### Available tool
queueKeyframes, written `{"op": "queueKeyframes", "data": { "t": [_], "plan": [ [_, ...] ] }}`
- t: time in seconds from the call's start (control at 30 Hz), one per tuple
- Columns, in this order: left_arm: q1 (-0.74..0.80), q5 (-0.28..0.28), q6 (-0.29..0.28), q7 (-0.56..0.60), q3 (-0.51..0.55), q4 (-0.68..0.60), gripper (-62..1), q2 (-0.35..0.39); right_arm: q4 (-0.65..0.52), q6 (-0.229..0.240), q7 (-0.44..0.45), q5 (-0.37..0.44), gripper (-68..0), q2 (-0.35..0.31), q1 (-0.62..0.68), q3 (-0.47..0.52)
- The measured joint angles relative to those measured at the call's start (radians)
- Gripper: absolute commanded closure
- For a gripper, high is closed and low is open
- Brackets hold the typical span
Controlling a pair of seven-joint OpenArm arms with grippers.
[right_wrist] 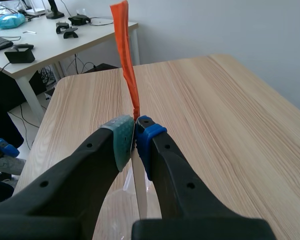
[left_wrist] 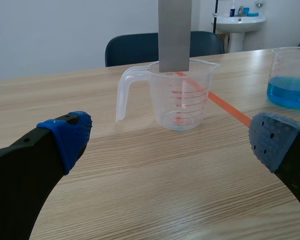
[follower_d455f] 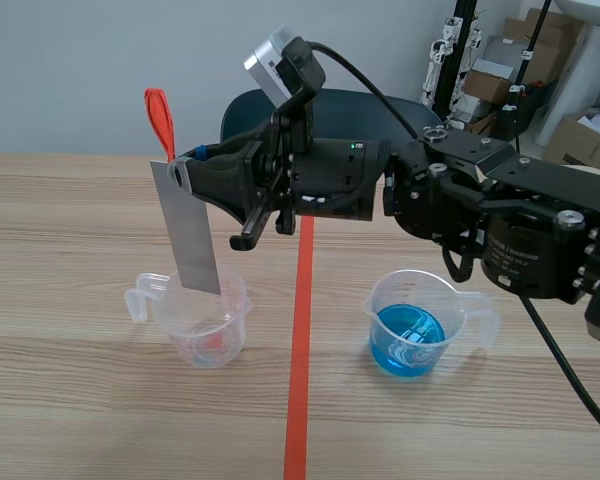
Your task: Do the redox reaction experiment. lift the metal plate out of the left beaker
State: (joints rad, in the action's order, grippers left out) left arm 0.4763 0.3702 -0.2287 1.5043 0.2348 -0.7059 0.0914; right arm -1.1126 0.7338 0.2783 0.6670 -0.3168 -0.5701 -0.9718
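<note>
Your left gripper (left_wrist: 172, 140) is hovering low over the table (left_wrist: 140, 195), fingers apart, gripping nothing | left beaker (left_wrist: 182, 100) is standing just ahead | metal plate (left_wrist: 174, 35) is hanging upright, lower edge at its rim | your right gripper (follower_d455f: 183, 172) is clamping the plate's top below the orange loop (follower_d455f: 160, 115) | blue-liquid beaker (follower_d455f: 408, 330) is standing across the tape line (follower_d455f: 300, 340)

Wood table (follower_d455f: 80, 420) w/ clear beaker (follower_d455f: 212, 338) & blue-liquid beaker (follower_d455f: 412, 328).

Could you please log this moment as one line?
right fingers: shut on metal plate | plate lower edge at left beaker rim | left fingers: open | right beaker: blue liquid
</note>
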Motion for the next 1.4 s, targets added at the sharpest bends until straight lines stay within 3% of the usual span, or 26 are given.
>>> {"op": "queueKeyframes", "data": {
  "t": [0.33, 0.57, 0.77, 1.4],
  "plan": [
    [0.0, 0.0, 0.0, 0.0, 0.0, 0.0, -62.3, 0.0, -0.167, 0.0, -0.093, 0.098, -0.4, -0.092, 0.0, 0.0],
    [0.0, 0.0, 0.0, 0.0, 0.0, 0.0, -62.3, 0.0, -0.278, 0.0, -0.176, 0.216, -0.4, -0.138, 0.0, 0.0],
    [0.0, 0.0, 0.0, 0.0, 0.0, 0.0, -62.3, 0.0, -0.357, 0.0, -0.179, 0.247, -0.4, -0.185, 0.0, 0.0],
    [0.0, 0.0, 0.0, 0.0, 0.0, 0.0, -62.3, 0.0, -0.376, -0.038, -0.22, 0.288, -0.4, -0.206, -0.052, 0.0]
  ]
}}
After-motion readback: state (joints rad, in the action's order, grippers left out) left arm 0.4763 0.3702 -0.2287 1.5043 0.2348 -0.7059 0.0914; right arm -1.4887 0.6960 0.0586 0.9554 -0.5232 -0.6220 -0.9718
